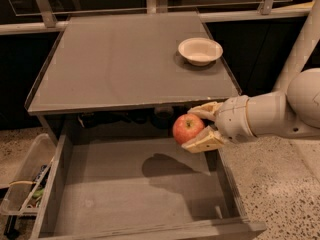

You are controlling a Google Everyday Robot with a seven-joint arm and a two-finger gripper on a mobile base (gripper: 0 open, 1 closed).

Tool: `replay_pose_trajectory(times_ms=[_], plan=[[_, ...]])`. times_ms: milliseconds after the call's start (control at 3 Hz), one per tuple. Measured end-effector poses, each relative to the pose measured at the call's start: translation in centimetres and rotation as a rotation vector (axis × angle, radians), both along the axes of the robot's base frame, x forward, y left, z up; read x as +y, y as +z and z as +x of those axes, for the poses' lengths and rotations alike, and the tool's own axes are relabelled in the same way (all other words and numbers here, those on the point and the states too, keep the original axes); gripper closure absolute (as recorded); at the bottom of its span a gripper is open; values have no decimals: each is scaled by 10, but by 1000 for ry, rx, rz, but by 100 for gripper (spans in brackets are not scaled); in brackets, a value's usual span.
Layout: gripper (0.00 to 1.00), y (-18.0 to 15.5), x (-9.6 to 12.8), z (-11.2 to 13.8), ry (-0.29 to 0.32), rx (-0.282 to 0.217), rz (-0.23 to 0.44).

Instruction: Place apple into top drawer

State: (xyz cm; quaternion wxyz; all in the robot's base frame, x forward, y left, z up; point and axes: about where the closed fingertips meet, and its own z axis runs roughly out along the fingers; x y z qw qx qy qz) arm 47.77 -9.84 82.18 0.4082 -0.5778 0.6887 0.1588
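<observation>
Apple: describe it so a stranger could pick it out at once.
Find the grey tabletop and the top drawer pulled open below it. Over its right rear corner, the gripper reaches in from the right, shut on the apple. It is the only round red thing; the white bowl sits on the tabletop.

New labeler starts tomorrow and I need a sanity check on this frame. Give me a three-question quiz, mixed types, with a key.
1. Fill in: the white bowl stands on the ___ of the cabinet.
2. True or false: the top drawer is shut.
3. Where is the apple? A) in the white bowl B) between the fingers of the gripper, above the top drawer C) lying on the drawer bottom

Key: 1 top; 2 false, it is pulled open; 3 B.
</observation>
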Motion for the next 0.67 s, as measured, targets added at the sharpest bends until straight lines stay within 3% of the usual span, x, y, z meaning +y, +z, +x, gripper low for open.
replay_pose_trajectory(times_ms=[667], plan=[[100,-13,5,4,-1,21,2]])
